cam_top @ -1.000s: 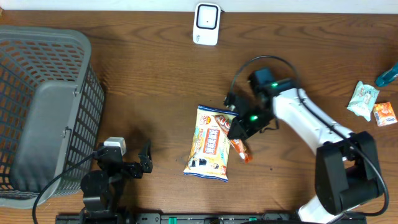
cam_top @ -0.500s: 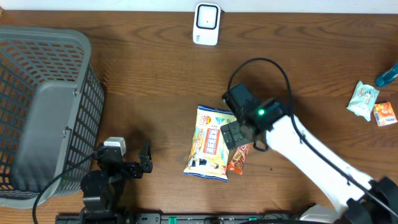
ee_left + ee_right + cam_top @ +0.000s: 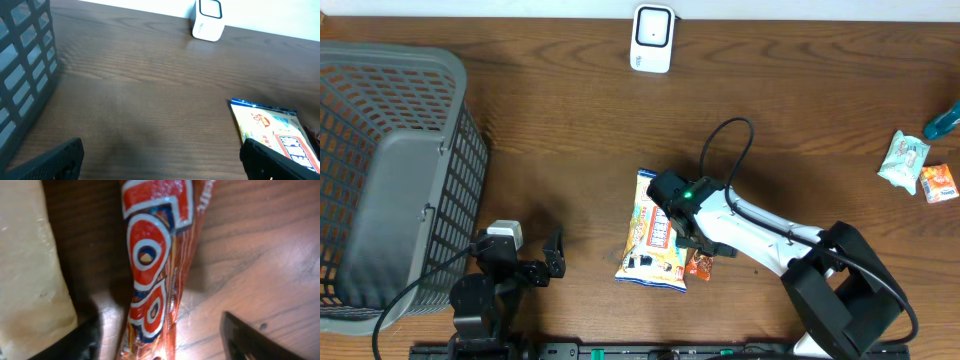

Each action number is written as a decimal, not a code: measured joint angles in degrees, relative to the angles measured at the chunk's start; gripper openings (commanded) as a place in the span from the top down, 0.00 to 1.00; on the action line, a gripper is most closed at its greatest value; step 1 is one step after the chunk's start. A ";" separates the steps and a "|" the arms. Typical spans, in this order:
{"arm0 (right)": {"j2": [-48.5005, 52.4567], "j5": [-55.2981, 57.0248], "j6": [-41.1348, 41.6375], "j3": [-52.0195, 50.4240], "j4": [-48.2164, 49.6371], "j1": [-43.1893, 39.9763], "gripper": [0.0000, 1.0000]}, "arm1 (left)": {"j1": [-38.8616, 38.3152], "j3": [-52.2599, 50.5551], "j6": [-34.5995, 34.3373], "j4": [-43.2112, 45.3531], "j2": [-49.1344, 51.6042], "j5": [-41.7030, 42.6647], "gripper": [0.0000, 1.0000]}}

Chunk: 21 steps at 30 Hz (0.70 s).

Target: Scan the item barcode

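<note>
**As Scanner [image 3: 652,38] Waits at Table's Far Edge, Snack Bar [image 3: 701,264] Lies Ungripped**

While the right gripper [image 3: 159,339] hangs low over the snack bar, its fingers [image 3: 82,339] stand apart on either side of the red-and-orange wrapper. Neither is pressed to it as far as the wrist view shows, so nothing is clamped. The bar lies flat on the wooden table [image 3: 570,120], just beside a large snack bag [image 3: 655,232] at the bag's 5 o'clock, toward 6 o'clock from the table's middle. The scanner stands at 12 o'clock, well apart from both. At 7 o'clock the left gripper [image 3: 162,162] rests with its jaws wide and empty, near a grey basket [image 3: 470,150] filling the 9 o'clock side. By this showing, the task is barely begun. The bar, apparently the chosen item, has been gripped and moved, but has yet to be carried to the scanner and turned so its barcode faces it. No barcode shows on the wrapper's visible face.
</note>
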 measured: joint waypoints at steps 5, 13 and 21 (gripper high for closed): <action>2.64 -0.39 -0.15 0.79 -0.74 0.00 0.85 | 0.00 0.00 0.02 0.00 0.00 0.00 0.00; 8.50 -1.73 -7.32 3.52 -9.88 0.22 0.99 | 0.00 0.00 0.02 0.02 0.00 -0.02 0.00; 3.96 -20.37 -30.32 2.71 -5.86 -7.65 0.99 | 0.00 0.00 0.00 0.00 0.00 0.00 0.00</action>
